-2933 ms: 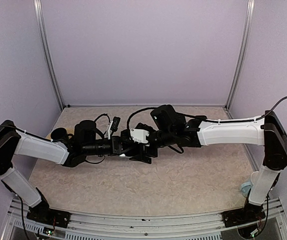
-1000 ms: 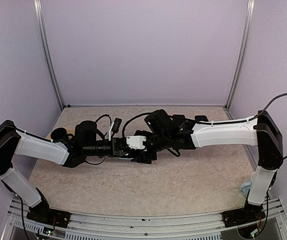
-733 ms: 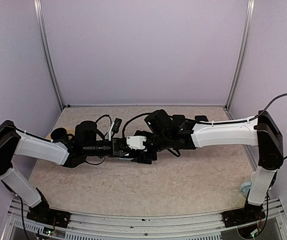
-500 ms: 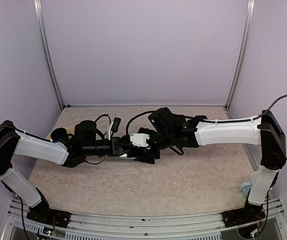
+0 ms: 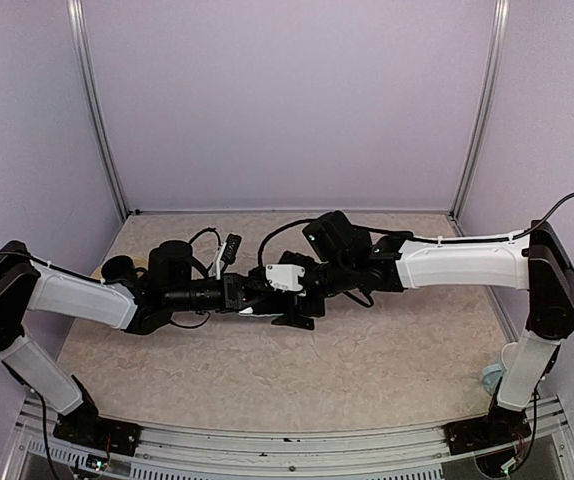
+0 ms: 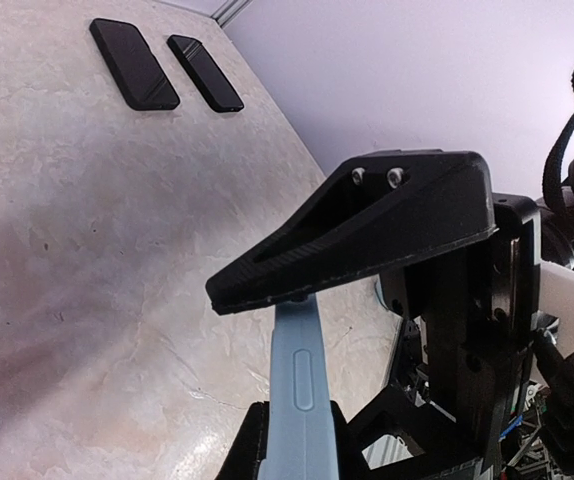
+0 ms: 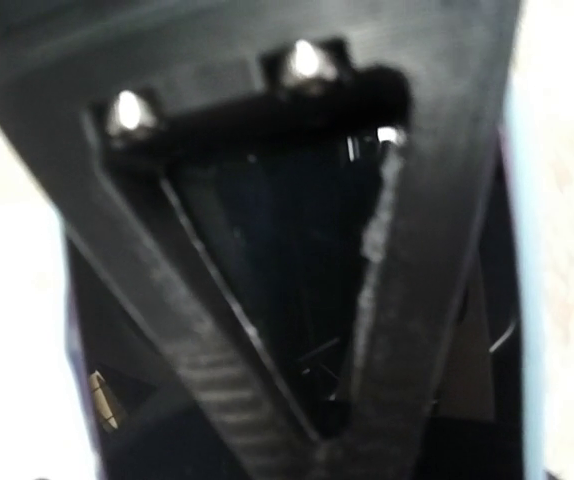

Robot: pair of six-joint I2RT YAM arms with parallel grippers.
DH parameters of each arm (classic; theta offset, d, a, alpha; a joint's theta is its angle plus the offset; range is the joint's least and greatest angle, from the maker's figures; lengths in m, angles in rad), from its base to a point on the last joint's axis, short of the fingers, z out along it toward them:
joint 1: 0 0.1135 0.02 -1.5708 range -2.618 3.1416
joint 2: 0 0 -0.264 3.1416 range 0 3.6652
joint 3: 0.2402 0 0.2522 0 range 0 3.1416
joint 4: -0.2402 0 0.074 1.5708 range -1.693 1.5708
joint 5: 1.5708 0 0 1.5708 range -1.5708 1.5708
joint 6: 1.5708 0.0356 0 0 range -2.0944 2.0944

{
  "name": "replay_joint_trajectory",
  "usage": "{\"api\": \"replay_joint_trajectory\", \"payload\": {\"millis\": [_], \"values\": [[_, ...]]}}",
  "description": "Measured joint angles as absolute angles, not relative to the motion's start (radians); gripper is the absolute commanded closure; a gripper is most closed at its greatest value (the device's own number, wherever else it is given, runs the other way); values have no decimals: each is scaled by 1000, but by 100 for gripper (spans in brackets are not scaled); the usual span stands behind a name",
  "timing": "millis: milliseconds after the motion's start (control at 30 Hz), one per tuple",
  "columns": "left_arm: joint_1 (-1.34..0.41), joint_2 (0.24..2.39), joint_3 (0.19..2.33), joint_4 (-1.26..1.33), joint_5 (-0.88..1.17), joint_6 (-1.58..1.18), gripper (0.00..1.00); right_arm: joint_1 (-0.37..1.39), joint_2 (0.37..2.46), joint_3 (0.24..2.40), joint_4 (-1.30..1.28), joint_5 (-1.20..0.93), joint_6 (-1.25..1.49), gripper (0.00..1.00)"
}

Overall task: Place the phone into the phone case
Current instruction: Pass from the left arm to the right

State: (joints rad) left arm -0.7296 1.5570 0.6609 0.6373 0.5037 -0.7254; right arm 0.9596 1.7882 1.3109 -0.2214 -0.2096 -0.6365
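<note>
Nearest to us, the left hand (image 6: 297,445) is clamped tight on the lower end of a pale blue phone case (image 6: 300,370). It holds the case edge-up above the middle of the counter (image 5: 297,390). The case's thin side faces us, with a long button slot in it. We cannot tell from this angle whether the phone is inside.

Just beyond, the right hand (image 5: 289,300) comes in from the other side, and one of its black fingers (image 6: 367,225) crosses over the case's far end. Its fingers stand apart, with nothing pinched between them as far as we can see. The right wrist view shows a black finger in front of a glossy dark phone screen edged by the pale blue case.

We judge this to be the seating step. The left hand should grip firmly and hold level. The right should come square onto the flat faces, close to that grip, and squeeze evenly. Pushing at the free tip would lever the case and risk twisting it out of the clamp.

The counter is a mottled beige stone pattern. Well apart from the hands, two dark slabs (image 6: 134,77) (image 6: 205,73) lie side by side near the far edge, and we can't say whether they are phones or cases. Lilac walls (image 5: 287,100) close in the back and sides, with metal posts (image 5: 97,110) at the corners.
</note>
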Motion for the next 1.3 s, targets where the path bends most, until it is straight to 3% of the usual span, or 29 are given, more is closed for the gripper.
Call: {"api": "replay_joint_trajectory", "payload": {"millis": [767,1167,1300], "values": [[-730,1557,661,643,504,-730,100,963,1797,1329,-208,-219,-627,8],[-726,1557,661,638,513,-725,100,979,1818,1329,-194,-172,-647,29],[-725,1557,661,638,515,-724,100,980,1818,1329,-194,-171,-650,32]]}}
